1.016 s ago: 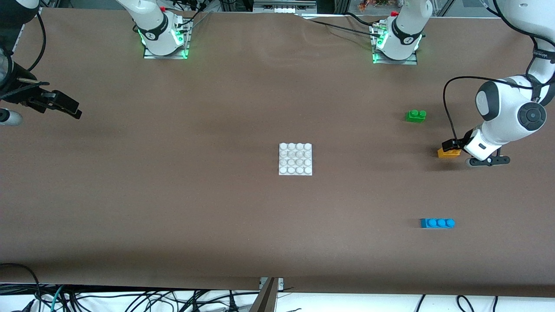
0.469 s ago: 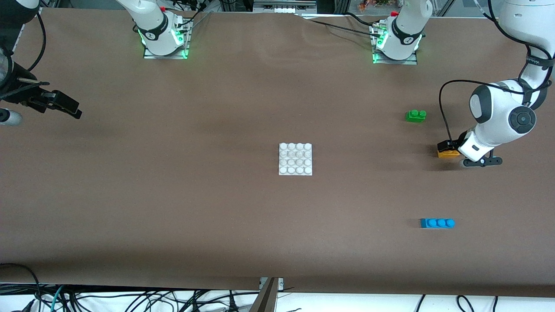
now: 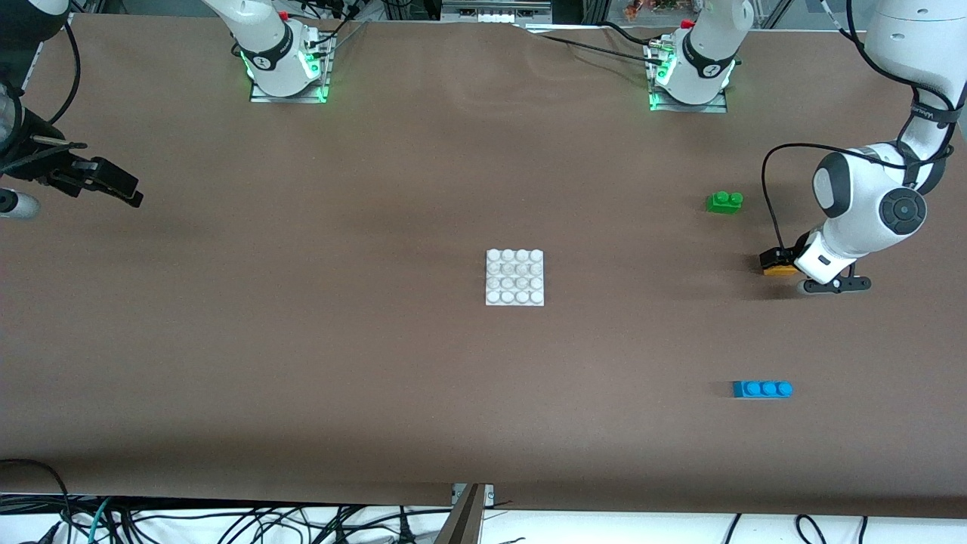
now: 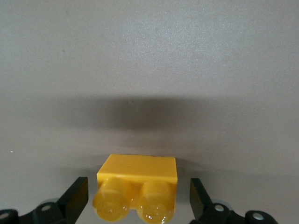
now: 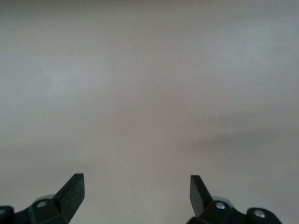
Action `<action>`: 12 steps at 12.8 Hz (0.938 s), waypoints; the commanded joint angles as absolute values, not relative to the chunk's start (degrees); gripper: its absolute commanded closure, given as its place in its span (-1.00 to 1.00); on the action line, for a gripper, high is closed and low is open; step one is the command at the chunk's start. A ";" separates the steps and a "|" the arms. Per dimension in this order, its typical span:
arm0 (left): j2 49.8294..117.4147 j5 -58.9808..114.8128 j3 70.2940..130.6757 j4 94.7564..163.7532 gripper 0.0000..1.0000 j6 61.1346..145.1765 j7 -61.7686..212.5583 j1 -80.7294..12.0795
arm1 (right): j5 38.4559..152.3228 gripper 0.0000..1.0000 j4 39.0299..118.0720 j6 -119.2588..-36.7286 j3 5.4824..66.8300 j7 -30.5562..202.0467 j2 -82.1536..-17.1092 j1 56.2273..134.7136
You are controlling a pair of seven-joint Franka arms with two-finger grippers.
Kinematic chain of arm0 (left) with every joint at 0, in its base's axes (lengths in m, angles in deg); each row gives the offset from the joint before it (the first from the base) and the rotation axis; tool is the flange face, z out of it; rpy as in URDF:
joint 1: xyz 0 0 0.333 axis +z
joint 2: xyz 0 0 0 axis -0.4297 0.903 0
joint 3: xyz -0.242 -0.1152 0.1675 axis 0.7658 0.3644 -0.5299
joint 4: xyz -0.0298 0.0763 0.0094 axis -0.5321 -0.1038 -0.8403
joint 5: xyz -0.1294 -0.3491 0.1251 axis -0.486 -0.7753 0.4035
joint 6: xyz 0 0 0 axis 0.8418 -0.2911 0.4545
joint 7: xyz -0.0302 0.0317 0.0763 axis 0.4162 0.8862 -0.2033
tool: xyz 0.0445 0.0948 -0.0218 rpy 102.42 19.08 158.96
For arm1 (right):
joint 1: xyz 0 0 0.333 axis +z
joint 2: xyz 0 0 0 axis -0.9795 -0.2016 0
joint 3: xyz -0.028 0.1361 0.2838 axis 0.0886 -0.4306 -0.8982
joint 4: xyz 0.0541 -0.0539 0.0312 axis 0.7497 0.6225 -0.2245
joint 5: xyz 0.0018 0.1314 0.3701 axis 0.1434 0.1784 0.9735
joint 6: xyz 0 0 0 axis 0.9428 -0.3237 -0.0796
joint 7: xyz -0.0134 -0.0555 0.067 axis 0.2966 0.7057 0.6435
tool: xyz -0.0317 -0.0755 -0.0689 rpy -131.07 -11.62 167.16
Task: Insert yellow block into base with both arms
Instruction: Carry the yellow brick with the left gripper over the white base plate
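The yellow block (image 3: pixel 778 270) lies on the table toward the left arm's end, mostly covered by my left gripper (image 3: pixel 778 261). In the left wrist view the block (image 4: pixel 138 175) sits between the two open fingers (image 4: pixel 75 196) with a gap on each side, its two studs facing the camera; my left gripper (image 4: pixel 137 199) does not touch it. The white base (image 3: pixel 514 277) lies flat at the table's middle. My right gripper (image 3: pixel 113 183) waits open and empty at the right arm's end of the table, over bare table in its wrist view (image 5: pixel 135 193).
A green two-stud brick (image 3: pixel 724 201) lies farther from the front camera than the yellow block. A blue three-stud brick (image 3: pixel 762 389) lies nearer to the front camera. The left arm's cable (image 3: pixel 767 189) loops above the table beside the green brick.
My left gripper has come down over the yellow block and shifted slightly toward the table's middle, now covering more of it. The right arm and the bricks have not moved.
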State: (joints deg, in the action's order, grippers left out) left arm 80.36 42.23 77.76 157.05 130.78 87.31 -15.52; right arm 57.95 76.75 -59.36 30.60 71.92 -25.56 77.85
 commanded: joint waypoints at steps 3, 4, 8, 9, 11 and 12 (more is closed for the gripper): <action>80.32 43.59 77.50 157.25 -0.44 131.45 88.00 -15.34 | 58.37 -1.00 77.09 -58.88 29.92 72.36 -24.94 77.14; 80.32 43.59 77.50 157.16 -0.27 131.45 89.13 -15.34 | 58.28 -1.00 77.09 -58.88 29.92 72.36 -24.94 77.14; 79.54 43.59 77.15 157.16 0.61 130.93 90.81 -15.34 | 58.37 -1.00 77.09 -58.88 29.92 72.36 -24.94 77.14; 78.58 43.67 77.15 157.07 0.84 130.75 90.90 -15.34 | 58.37 -1.00 77.09 -58.88 29.92 72.36 -24.94 77.14; 75.42 43.41 77.32 156.55 1.00 128.74 92.21 -15.43 | 58.37 -1.00 77.09 -58.88 29.92 72.36 -24.94 77.14; 73.58 42.98 77.59 156.46 1.00 127.25 92.13 -15.95 | 58.37 -1.00 77.09 -58.88 29.92 72.36 -24.94 77.14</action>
